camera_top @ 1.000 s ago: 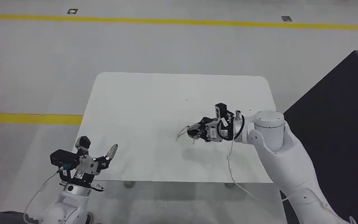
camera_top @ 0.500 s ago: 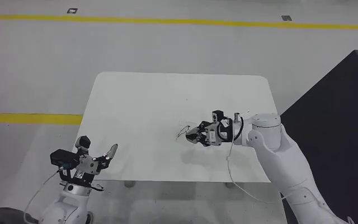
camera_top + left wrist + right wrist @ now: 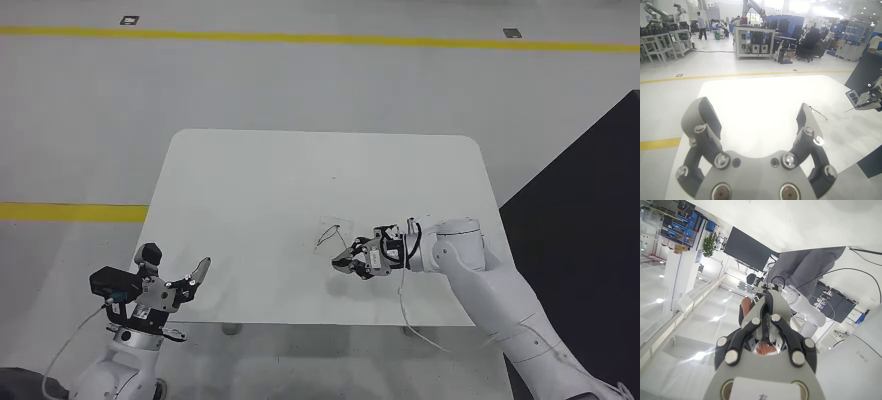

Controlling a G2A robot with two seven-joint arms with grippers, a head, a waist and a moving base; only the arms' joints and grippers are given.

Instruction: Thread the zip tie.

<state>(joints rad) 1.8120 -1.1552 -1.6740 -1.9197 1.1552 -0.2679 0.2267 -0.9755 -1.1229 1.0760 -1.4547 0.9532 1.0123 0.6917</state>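
One zip tie [image 3: 326, 236] lies on table [image 3: 240, 190]; right end effector [image 3: 341, 266] grips another.

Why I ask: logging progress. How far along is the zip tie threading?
Done: the right gripper is shut on a thin zip tie above the table. In hand: just that hold. Left: the threading; another strand lies loose, left gripper open, no loop.

Top view: bright, even overhead light; white table [image 3: 300, 180] close to washed out. Left wrist view: table centre blown to white glare, pale haze over far hall, straight lines bow toward frame edges. Right wrist view: ceiling lights [image 3: 659, 300] flare into starbursts on glossy ceiling; strong fisheye curve at corners.
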